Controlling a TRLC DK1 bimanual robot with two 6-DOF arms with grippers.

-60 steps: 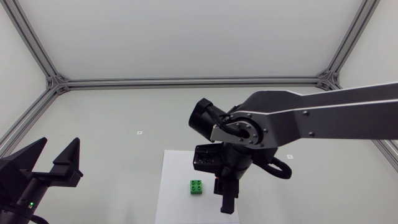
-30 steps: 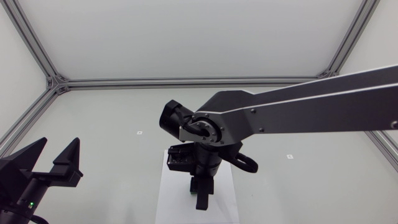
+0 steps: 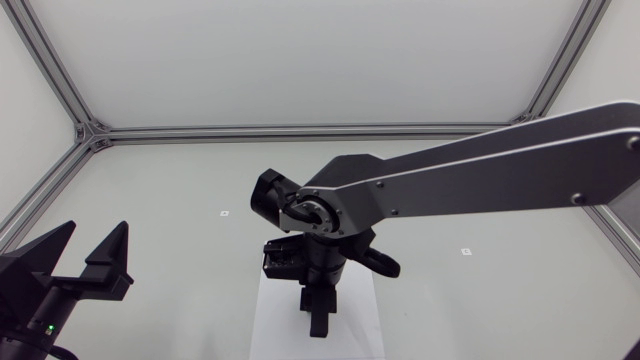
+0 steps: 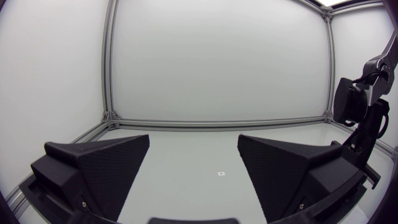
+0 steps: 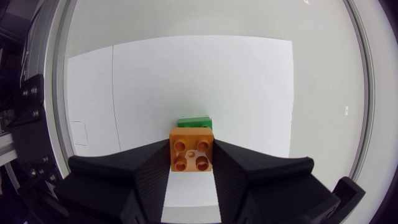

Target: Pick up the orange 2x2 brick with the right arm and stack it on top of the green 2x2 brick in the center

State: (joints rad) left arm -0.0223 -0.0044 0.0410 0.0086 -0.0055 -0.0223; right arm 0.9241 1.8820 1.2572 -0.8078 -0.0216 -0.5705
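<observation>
Right wrist view: what is gripped by the right hand [image 5: 193, 159]?

An orange 2x2 brick [image 5: 192, 149] is clamped between the two black fingers, which press on its opposite side walls. Its four studs are left uncovered and face the camera.

Where is the green 2x2 brick [image 5: 194, 122] found?

It is seen just past the orange one, on a white sheet [image 5: 186, 74] laid on the tabletop [image 5: 326, 68], with only a strip of it showing. Whether the two bricks touch cannot be told. In the head view both are hidden under the right hand [image 3: 318, 322].

How is the orange brick expected to handle?

It is judged light, stiff and hollow, with smooth plastic walls that may slip under a weak pinch. It is unlikely to be crushed.

Is the present hold judged suitable?

Yes. With the side walls taken, the underside is kept free for the green studs. A hold low on the walls would foul the brick beneath. Square alignment is needed, since a press-fit is likely to jam if the brick is tilted.

And the left hand [image 4: 194, 142]?

It is spread wide with nothing in it, well apart from the bricks at the tabletop's side.
</observation>
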